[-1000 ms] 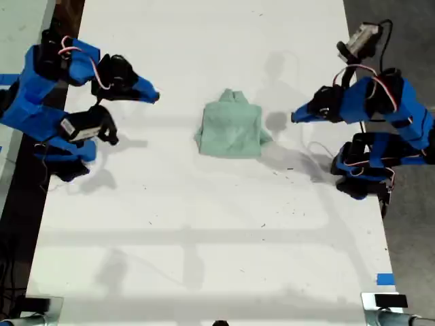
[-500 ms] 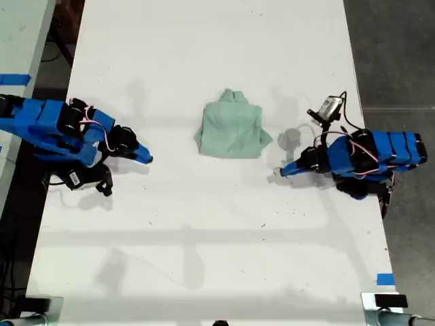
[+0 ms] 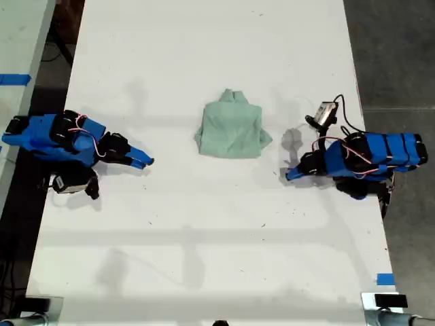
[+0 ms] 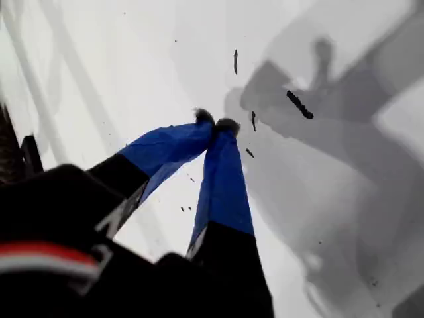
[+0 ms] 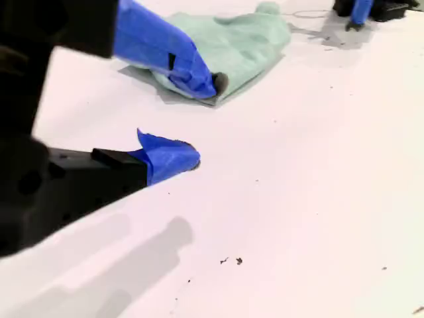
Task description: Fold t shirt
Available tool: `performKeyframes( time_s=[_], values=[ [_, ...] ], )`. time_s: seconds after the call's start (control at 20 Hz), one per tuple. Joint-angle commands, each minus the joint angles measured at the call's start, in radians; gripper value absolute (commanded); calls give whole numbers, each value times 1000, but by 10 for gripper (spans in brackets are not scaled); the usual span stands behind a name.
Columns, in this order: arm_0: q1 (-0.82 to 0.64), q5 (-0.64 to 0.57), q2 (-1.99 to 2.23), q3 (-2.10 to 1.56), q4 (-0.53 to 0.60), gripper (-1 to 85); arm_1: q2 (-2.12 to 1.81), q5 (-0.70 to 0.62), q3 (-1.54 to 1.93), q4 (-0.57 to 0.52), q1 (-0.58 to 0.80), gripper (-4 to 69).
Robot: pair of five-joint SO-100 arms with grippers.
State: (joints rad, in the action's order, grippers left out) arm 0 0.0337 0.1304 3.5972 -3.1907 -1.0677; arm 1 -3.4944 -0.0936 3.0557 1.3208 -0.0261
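Exterior view: the t shirt (image 3: pixel 233 129), mint-green, folded and wrinkled, lies mid-frame on the white surface (image 3: pixel 217 238). My first pincer (image 4: pixel 217 123) is closed empty; my second pincer (image 5: pixel 202 119) gapes.

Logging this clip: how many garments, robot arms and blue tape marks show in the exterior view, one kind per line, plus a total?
t shirt: 1
robot arms: 2
blue tape marks: 2
Total: 5
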Motion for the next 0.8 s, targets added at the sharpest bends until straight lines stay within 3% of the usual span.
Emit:
performKeyframes(
  time_s=[0.0,0.75],
  values=[
    [26,-32,8,-20,-2,165,-11,-184,55,2,-26,18],
    [21,-29,8,-20,-2,165,-11,-166,55,3,-26,19]
  ],
)
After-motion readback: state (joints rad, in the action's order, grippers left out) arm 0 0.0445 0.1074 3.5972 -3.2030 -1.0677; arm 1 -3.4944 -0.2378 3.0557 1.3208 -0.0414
